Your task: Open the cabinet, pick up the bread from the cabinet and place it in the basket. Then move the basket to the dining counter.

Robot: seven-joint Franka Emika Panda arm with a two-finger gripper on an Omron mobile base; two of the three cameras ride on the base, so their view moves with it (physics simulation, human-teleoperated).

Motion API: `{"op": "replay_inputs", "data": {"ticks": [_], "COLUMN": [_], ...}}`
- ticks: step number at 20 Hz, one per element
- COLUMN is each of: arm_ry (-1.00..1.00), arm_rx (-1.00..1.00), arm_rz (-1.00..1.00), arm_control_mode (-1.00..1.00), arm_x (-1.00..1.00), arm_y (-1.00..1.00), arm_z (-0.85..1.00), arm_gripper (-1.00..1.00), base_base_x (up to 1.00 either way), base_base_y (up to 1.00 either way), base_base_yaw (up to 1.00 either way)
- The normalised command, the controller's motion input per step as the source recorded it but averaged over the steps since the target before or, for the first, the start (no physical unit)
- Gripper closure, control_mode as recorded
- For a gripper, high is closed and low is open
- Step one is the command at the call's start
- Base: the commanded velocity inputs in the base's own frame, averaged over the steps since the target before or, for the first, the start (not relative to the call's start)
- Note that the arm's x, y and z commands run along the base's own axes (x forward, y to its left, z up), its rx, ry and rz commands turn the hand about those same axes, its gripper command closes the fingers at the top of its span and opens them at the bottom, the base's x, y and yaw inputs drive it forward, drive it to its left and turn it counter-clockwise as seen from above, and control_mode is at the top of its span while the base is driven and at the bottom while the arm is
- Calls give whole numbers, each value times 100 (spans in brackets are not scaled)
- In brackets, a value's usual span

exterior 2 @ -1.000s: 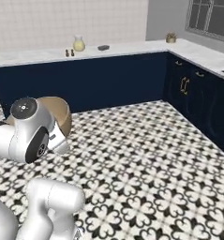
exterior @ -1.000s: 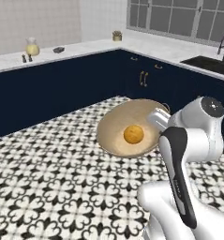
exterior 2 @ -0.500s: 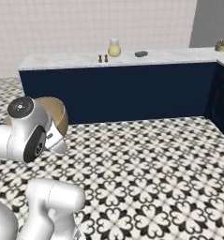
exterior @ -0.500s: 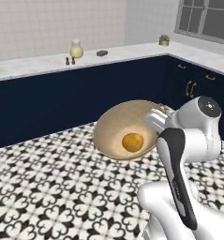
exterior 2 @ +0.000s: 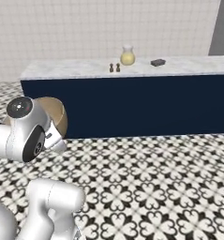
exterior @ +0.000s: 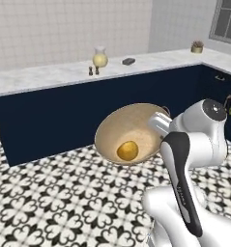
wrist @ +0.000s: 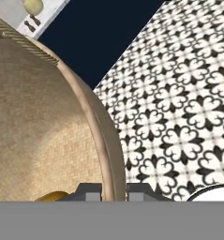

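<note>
The tan woven basket [exterior: 131, 129] hangs tilted above the patterned floor, held by its rim. My gripper [exterior: 158, 124] is shut on that rim, one fingertip on each side of it, as the hand view shows at the gripper [wrist: 113, 192]. The golden-orange bread [exterior: 128, 150] lies low inside the basket, and its edge peeks out in the hand view, bread [wrist: 52, 197]. Ahead stands the dining counter [exterior: 49, 77], a marble slab over a plain navy front, also seen as dining counter [exterior 2: 80, 69]. From the right, the arm hides most of the basket [exterior 2: 58, 116]. The wall cabinet is out of view.
A yellow vase [exterior: 100, 57], two small shakers [exterior: 93, 71] and a dark flat object [exterior: 128, 61] sit on the dining counter. A potted plant [exterior: 197, 47] stands at the corner. Low navy cabinets with brass pulls [exterior: 223, 96] run along the right. Open tiled floor lies before the counter.
The whole scene has slid right in both base views and the counter has grown nearer: the camera has moved with the base. The basket with the bread stays held in the gripper.
</note>
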Motion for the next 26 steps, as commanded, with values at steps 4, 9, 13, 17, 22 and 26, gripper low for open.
{"op": "replay_inputs", "data": {"ticks": [4,9,13,17,22,26], "arm_ry": [0,0,0,0,0,0], "arm_rx": [0,0,0,0,0,0], "arm_rz": [0,0,0,0,0,0], "arm_control_mode": [100,100,100,100,100,100], "arm_x": [0,0,0,0,0,0], "arm_y": [0,0,0,0,0,0], "arm_z": [0,0,0,0,0,0], "arm_gripper": [100,100,100,100,100,100], "base_base_x": [100,100,100,100,100,100], "base_base_y": [37,50,63,62,57,29], "base_base_yaw": [0,4,10,10,11,25]}}
